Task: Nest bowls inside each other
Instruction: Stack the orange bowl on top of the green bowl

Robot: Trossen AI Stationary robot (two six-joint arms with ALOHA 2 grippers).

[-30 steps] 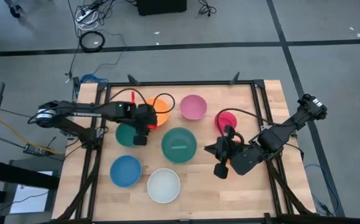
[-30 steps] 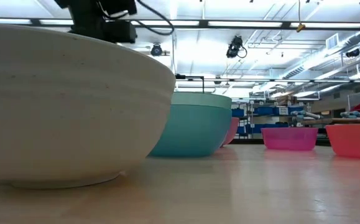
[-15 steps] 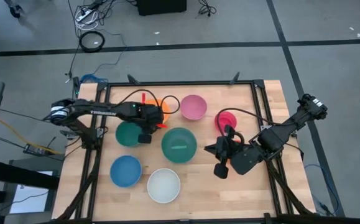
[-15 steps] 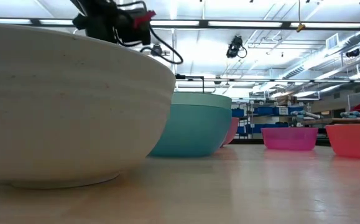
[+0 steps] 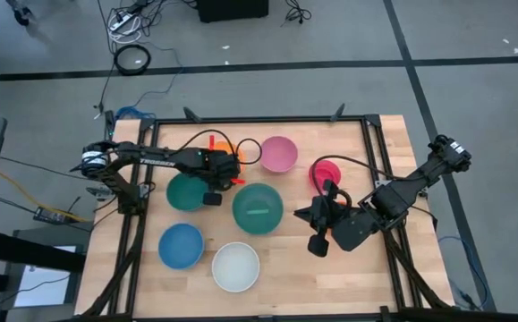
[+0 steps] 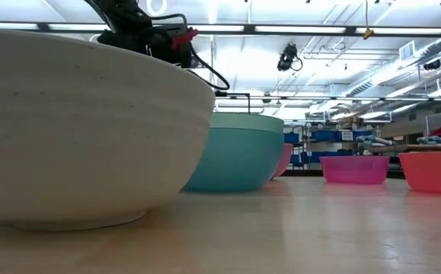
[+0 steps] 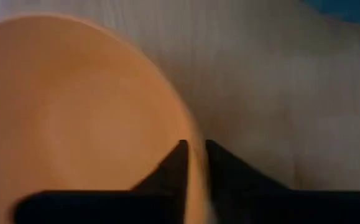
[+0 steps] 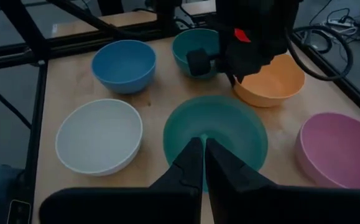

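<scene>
An orange bowl (image 7: 74, 118) stands on the table at the back, left of the middle, and my left gripper (image 7: 196, 149) is shut on its rim from above; in the high view the gripper (image 5: 225, 170) covers most of the bowl (image 5: 236, 159). Standing apart on their bases are a green bowl (image 5: 185, 191), a large teal bowl (image 5: 258, 207), a blue bowl (image 5: 181, 245), a white bowl (image 5: 236, 266), a pink bowl (image 5: 278, 154) and a magenta-red bowl (image 5: 326, 173). My right gripper (image 8: 203, 149) hangs shut and empty above the table, right of the teal bowl (image 8: 216, 134). My left gripper has the orange bowl's rim (image 7: 196, 171) between its two fingers, one finger (image 7: 178, 158) inside the bowl and the other (image 7: 218, 158) outside it. The fingers come from above, pointing steeply down. The bowl sits upright on the table.
The wooden table (image 5: 366, 277) has a black frame along its edges (image 5: 370, 121). There is bare wood at the near right and between the bowls. In the low view the white bowl (image 6: 75, 129) fills the left, with the teal bowl (image 6: 235, 152) behind it.
My left gripper has come down and a little toward the table's right, onto the orange bowl. No bowl has moved.
</scene>
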